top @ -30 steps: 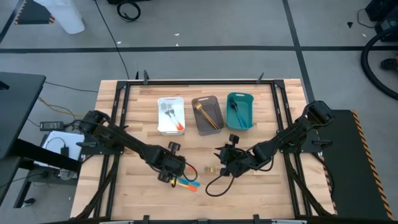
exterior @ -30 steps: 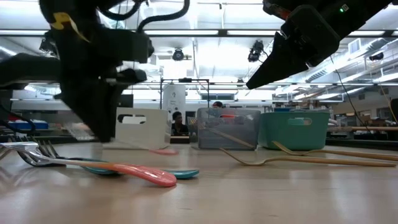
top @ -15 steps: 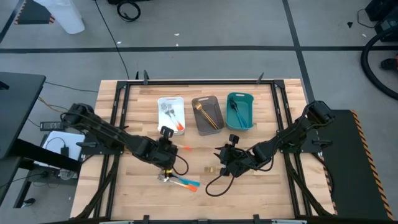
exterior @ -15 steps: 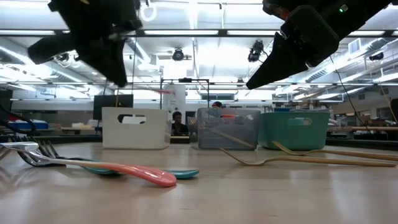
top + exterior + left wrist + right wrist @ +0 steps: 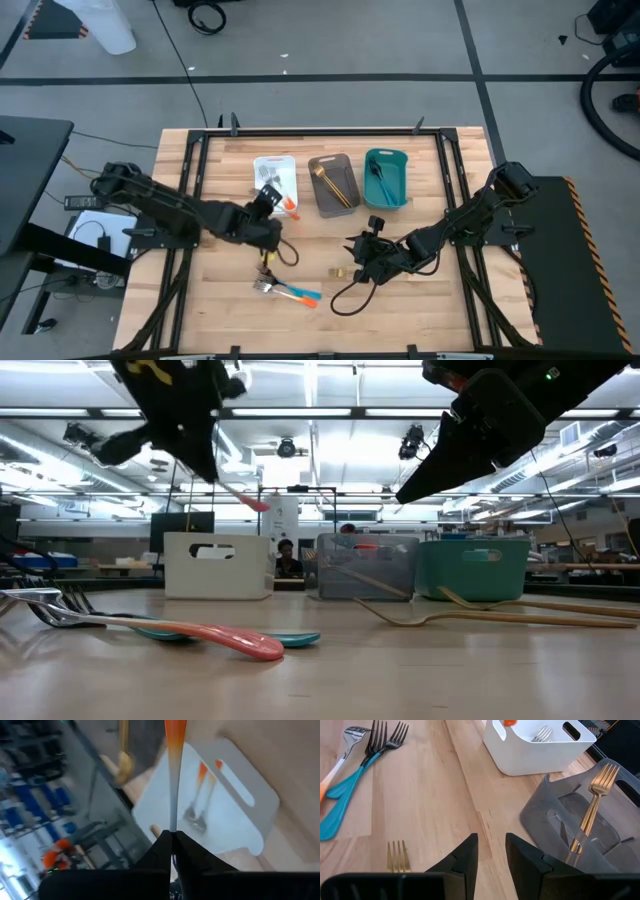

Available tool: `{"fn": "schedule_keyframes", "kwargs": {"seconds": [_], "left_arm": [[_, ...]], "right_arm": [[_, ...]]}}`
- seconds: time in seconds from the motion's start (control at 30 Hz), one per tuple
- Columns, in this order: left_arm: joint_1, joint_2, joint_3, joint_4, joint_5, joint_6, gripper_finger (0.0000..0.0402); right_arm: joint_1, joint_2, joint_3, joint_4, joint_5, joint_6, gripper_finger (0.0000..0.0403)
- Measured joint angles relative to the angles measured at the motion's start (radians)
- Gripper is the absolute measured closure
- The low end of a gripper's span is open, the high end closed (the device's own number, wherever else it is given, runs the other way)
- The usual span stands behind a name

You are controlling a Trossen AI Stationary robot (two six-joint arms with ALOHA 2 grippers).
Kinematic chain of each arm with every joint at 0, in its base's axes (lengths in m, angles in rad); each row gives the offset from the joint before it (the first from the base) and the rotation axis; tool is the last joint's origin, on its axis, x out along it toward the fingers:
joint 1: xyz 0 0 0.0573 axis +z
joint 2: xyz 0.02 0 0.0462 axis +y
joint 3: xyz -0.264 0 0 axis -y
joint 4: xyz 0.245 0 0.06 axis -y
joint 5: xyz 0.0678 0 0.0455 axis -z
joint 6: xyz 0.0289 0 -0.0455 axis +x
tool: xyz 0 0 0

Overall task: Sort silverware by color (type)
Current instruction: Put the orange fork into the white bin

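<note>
left wrist view alone shows the left gripper (image 5: pixel 172 836) pinched shut on an orange-handled utensil (image 5: pixel 173 765), its handle running straight out from the jaws over the white bin (image 5: pixel 240 825). high view puts that arm stretched toward 2 o'clock, gripper just beside the bin's near edge. right gripper (image 5: pixel 362 255) hovers mid-table, jaws apart and holding nothing, a gold fork (image 5: pixel 397 856) lying off to the left of them.

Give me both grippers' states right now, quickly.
Left gripper: shut on the orange-handled metal utensil, above the white rectangular bin.
Right gripper: open, empty, over the wooden table.
</note>
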Motion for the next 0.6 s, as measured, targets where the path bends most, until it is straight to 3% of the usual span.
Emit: {"fn": "schedule_keyframes", "kwargs": {"seconds": [0.13, 0.6], "left_arm": [[0.085, 0.000, 0.000, 0.000, 0.089, 0.036, 0.0383], [0.305, 0.000, 0.000, 0.019, 0.186, 0.265, 0.0383]], "right_arm": [[0.000, 0.000, 0.000, 0.000, 0.000, 0.000, 0.0292], [0.000, 0.000, 0.000, -0.001, 0.000, 0.000, 0.0292]]}}
